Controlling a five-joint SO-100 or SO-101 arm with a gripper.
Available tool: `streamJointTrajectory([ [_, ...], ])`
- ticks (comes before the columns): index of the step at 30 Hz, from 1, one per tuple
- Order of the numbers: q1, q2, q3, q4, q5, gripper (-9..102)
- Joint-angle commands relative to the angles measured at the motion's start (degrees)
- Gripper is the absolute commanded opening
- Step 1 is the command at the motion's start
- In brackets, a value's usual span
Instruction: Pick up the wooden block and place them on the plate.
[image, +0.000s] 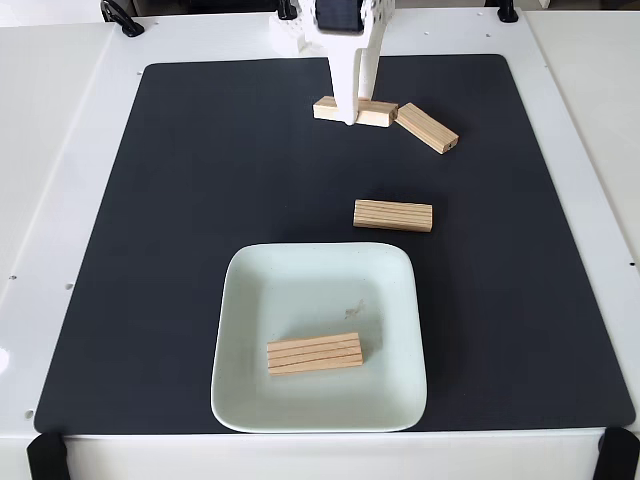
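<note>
In the fixed view, the white end effector (350, 118) is reaching down from the 12 o'clock edge of the black mat (180, 250), which is lying on the white surface (60, 150). Its fingers are standing over the middle of the far wooden block (378, 112), hiding that part of it; they look to be straddling or pinching the block, though whether they are actually pressing on it I cannot tell. Just beside that block, toward 3 o'clock, a second wooden block (427, 128) is lying at an angle, its near corner touching or almost touching the first.

A third wooden block (393, 215) is resting grooved face up near the mat's centre, just beyond the 1 o'clock corner of the plate (250, 400) and apart from it. The pale green plate is sitting toward the mat's 6 o'clock edge. A fourth wooden block (314, 353) is lying inside it (grooves up, slightly tilted), at about 7 o'clock from the small brownish speck (352, 310).
</note>
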Motion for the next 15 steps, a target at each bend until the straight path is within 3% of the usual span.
streamJointTrajectory([
  [1, 0.4, 0.7, -8.9, -1.1, -5.4, 2],
  [15, 7.1, -35.8, -47.4, -7.7, -26.2, 2],
])
